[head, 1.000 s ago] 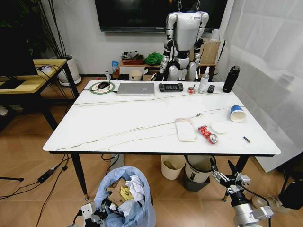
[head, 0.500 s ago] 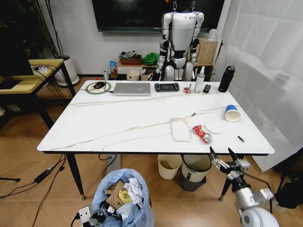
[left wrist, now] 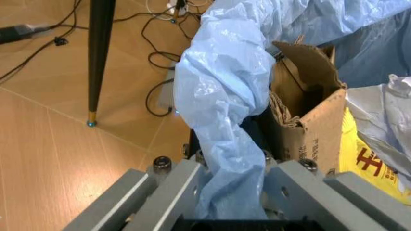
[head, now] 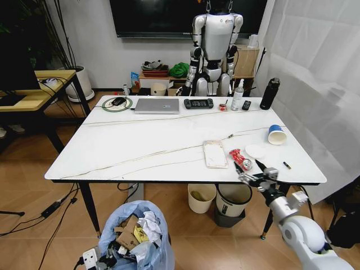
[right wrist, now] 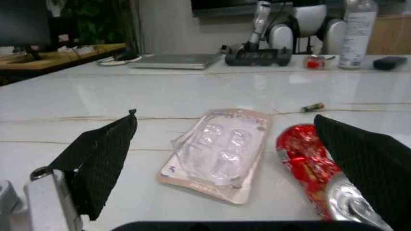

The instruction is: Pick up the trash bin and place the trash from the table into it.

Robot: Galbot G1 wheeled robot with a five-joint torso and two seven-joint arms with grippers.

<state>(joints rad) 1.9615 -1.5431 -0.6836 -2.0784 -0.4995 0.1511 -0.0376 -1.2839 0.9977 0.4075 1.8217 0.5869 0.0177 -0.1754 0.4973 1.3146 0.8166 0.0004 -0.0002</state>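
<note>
Trash bin [head: 135,233] up off the floor by the near edge of the table [head: 140,146], held by its blue bag in the tightly closed left gripper [left wrist: 224,192], ready for more trash. Right gripper [head: 251,173] wide apart, low at the table's near edge, aimed at one flat pouch [right wrist: 218,153] and one red can [right wrist: 308,166]. Farther off, one white lid [head: 260,151], one blue cup [head: 276,135].

Head view high, facing table [head: 169,140]; right wrist skims tabletop, sharing crushed can [right wrist: 308,163]; left wrist close on bin [left wrist: 224,120].
</note>
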